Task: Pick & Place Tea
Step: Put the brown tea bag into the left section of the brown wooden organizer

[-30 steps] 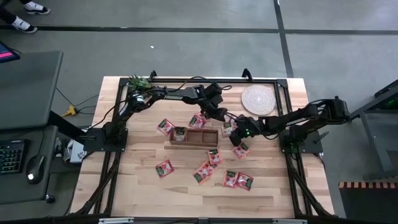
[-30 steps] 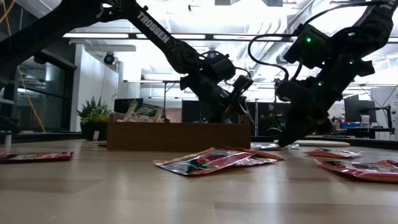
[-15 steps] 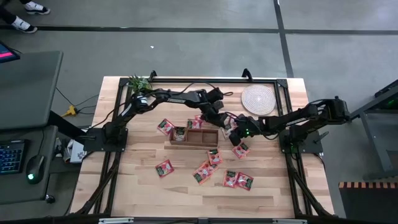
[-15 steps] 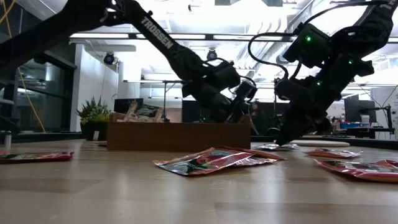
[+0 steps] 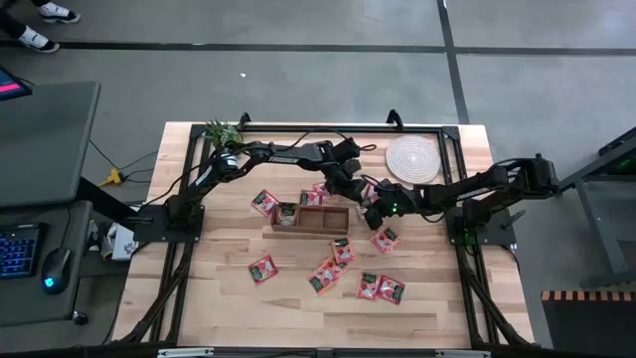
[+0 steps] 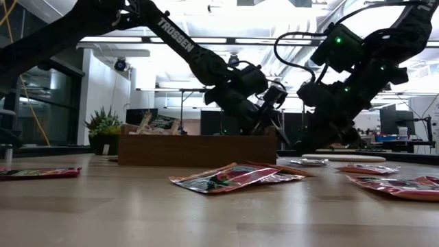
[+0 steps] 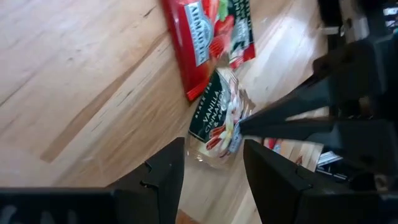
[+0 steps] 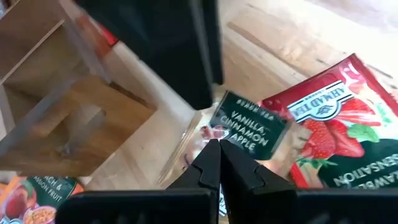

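Observation:
Small tea sachets lie flat about the long wooden box (image 5: pixel 310 218), most of them red, such as those at the near right (image 5: pixel 380 288). A dark-green and clear sachet (image 7: pixel 217 118) lies just right of the box, next to a red strawberry sachet (image 8: pixel 336 124). My right gripper (image 8: pixel 217 163) is shut on the green sachet. My left gripper (image 7: pixel 211 177) is open just above the same sachet, its fingers standing either side of it without touching. The two grippers (image 5: pixel 364 192) (image 5: pixel 375 206) nearly meet. My right gripper pinches the green sachet by its clear edge (image 8: pixel 208 138) between its two fingertips. The fingers come from the table's right side, slanting down. The sachet tilts, its held edge raised; whether its far edge still rests on the wood I cannot tell.
The box's left compartment holds a sachet (image 5: pixel 286 213). More sachets lie at the box's far left (image 5: pixel 263 202) and on the near side (image 5: pixel 263 268) (image 5: pixel 333 264). A round woven mat (image 5: pixel 411 158) lies at the far right and a small plant (image 5: pixel 224 132) at the far left.
My left gripper has barely moved and is still just above the green sachet beside my right gripper. My right gripper has drawn a little toward the box and risen slightly off the table.

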